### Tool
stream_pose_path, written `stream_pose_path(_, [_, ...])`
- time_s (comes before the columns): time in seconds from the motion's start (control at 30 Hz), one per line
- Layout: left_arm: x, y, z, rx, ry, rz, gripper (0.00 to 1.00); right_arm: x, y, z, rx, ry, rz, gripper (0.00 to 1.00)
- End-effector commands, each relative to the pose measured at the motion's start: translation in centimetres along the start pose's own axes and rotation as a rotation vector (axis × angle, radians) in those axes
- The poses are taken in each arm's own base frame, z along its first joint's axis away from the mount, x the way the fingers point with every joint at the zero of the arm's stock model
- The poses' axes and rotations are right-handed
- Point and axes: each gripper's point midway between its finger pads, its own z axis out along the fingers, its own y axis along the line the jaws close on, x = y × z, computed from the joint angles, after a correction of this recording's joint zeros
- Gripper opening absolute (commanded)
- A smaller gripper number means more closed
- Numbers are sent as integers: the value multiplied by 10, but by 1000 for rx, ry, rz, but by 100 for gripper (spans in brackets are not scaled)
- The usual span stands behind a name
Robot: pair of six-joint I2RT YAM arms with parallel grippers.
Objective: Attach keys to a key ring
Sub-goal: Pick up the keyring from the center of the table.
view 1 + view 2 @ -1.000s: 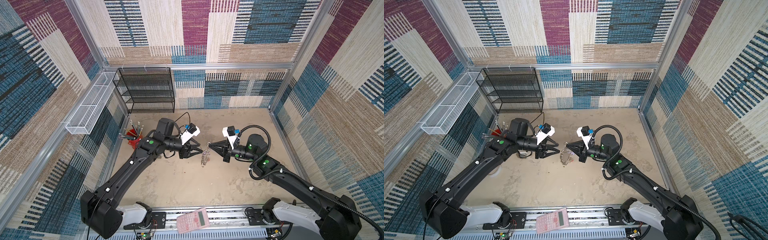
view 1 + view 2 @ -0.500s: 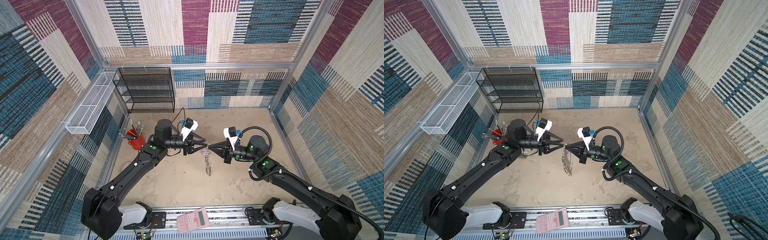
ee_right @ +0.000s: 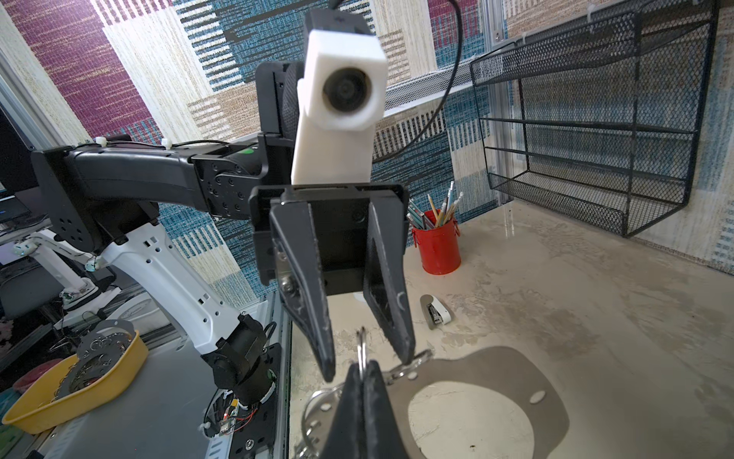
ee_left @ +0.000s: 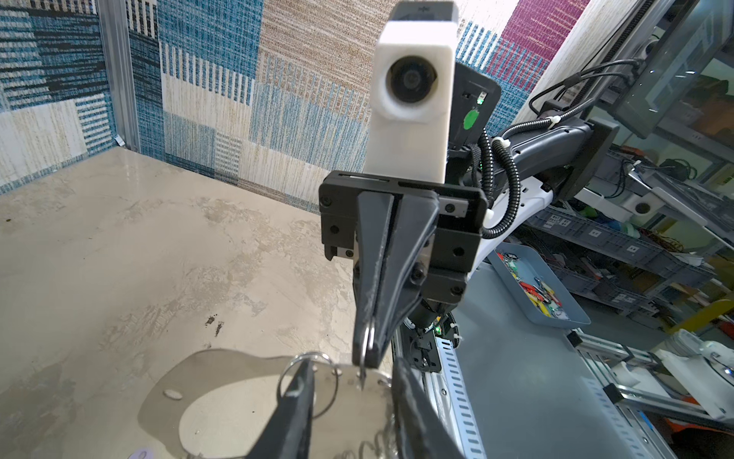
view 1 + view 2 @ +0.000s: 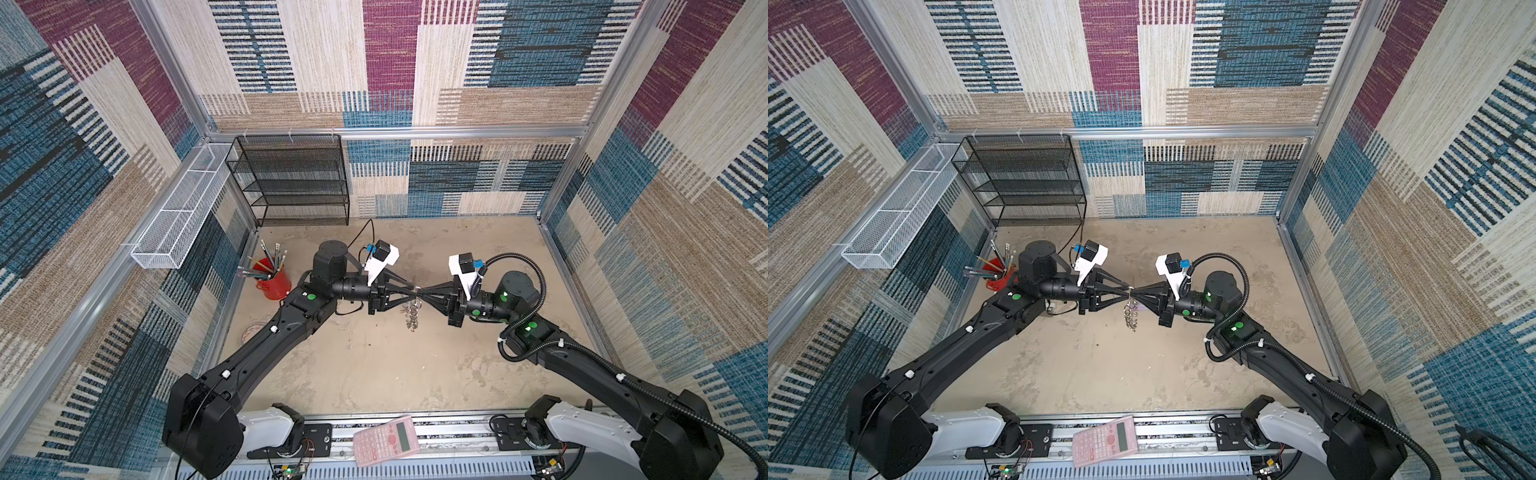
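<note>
The key ring (image 5: pixel 411 318) (image 5: pixel 1130 316) is a grey band (image 4: pixel 198 377) (image 3: pixel 496 369) edged with silver split rings. It hangs above the table from my right gripper (image 5: pixel 420 293) (image 5: pixel 1135 293) (image 3: pixel 361 371), which is shut on one split ring (image 3: pixel 360 349) (image 4: pixel 369 342). My left gripper (image 5: pixel 412 292) (image 5: pixel 1128 292) (image 4: pixel 353 397) meets it tip to tip and is open, its fingers (image 3: pixel 325 357) standing either side of the pinched ring. One left finger (image 4: pixel 297 393) lies across a larger ring. Of the keys, only a pale lilac head (image 4: pixel 143 454) shows, at the picture's edge.
A red pencil cup (image 5: pixel 272 284) (image 3: pixel 437 246) and a small stapler (image 3: pixel 435 312) stand on the table's left. A black mesh shelf (image 5: pixel 291 178) is at the back, with a white wire basket (image 5: pixel 183 216) on the left wall. A pink calculator (image 5: pixel 386 440) lies on the front rail.
My left gripper has swung right to meet the right gripper's tip, its jaws narrowing. The right gripper has stayed nearly still, holding the key ring.
</note>
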Motion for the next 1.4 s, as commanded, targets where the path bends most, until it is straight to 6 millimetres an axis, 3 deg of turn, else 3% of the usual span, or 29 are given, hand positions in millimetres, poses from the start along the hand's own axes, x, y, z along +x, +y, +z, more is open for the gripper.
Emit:
stream_pose_path(0.0, [-2,-5,2,28,2,11,31,-10,5,0,-20,-38,-26,0])
stream_pose_path(0.27, [-1,-6,8,49,7,-10,12,-8,4,1,-18,-34,-24,0])
stream_pose_path(0.37, [-2,-8,9,56,14,-18,0,-7,3,0,-13,-35,-24,0])
stream_pose_path(0.5, [0,-10,7,33,39,-11,0,-6,1,-1,3,-30,-27,0])
stream_pose_path(0.67, [6,-10,2,-18,113,13,0,-6,-2,-5,42,-23,-33,26])
stream_pose_path(0.97, [8,-13,-10,-89,203,95,0,-17,-4,-13,78,-52,-40,50])
stream_pose_path(1.37, [7,-21,-11,-70,214,120,0,4,-5,4,-10,41,-3,48])
